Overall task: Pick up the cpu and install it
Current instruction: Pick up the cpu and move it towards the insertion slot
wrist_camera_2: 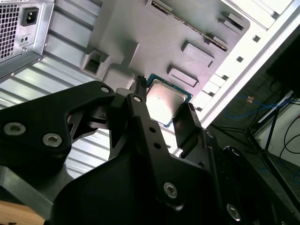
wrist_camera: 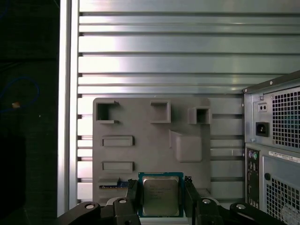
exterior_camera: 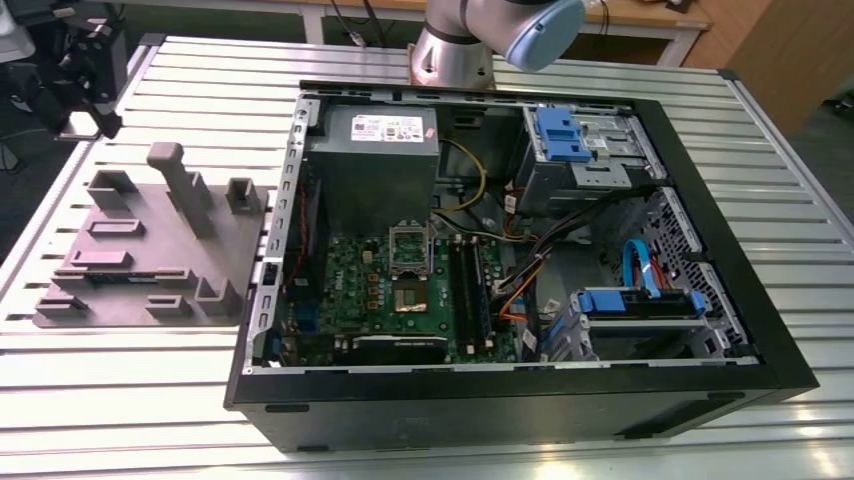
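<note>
The gripper point(wrist_camera: 161, 183) has its two black fingers point(wrist_camera: 132, 196) closed in on a small square chip, the cpu point(wrist_camera: 161, 199). One finger presses against each of two opposite edges, and the dull metal top faces both wrist cameras. The chip is square, so it has no long side to speak of; its edges run in line with the fingers and it sits level between them. Beyond it in both wrist views lies the grey parts tray point(wrist_camera: 140, 122) with its pockets. The chip looks large against those pockets, so it is probably lifted clear of the tray rather than resting on it, though the angle does not settle that. Next to the tray stands the back panel of the computer case point(wrist_camera: 276, 140). In the exterior view the tray is on the slatted table point(exterior_camera: 160, 400) at the exterior view's left, and the open case is just beside it toward the exterior view's right. The green motherboard point(exterior_camera: 360, 285) lies flat in the case floor, below the grey power supply point(exterior_camera: 374, 165) — well apart from the tray.
</note>
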Controlling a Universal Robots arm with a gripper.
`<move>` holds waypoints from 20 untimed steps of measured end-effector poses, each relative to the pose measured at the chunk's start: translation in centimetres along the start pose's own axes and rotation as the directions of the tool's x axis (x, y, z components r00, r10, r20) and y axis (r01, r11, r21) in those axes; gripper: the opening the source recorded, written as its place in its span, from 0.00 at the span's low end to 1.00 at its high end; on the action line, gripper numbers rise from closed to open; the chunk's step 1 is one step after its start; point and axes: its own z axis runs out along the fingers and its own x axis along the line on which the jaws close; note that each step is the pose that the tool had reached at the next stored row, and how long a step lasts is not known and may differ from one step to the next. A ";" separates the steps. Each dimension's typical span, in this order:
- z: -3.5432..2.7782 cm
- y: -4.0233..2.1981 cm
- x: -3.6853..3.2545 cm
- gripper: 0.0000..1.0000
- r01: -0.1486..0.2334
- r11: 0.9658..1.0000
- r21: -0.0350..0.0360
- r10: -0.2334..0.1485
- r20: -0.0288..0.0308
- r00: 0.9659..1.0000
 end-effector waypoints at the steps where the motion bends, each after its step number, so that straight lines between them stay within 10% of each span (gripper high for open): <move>1: 0.00 0.00 -0.27 0.47 0.000 1.000 0.000 0.000 0.000 1.000; 20: 0.01 0.02 -1.17 0.47 0.000 1.000 0.000 0.000 0.000 1.000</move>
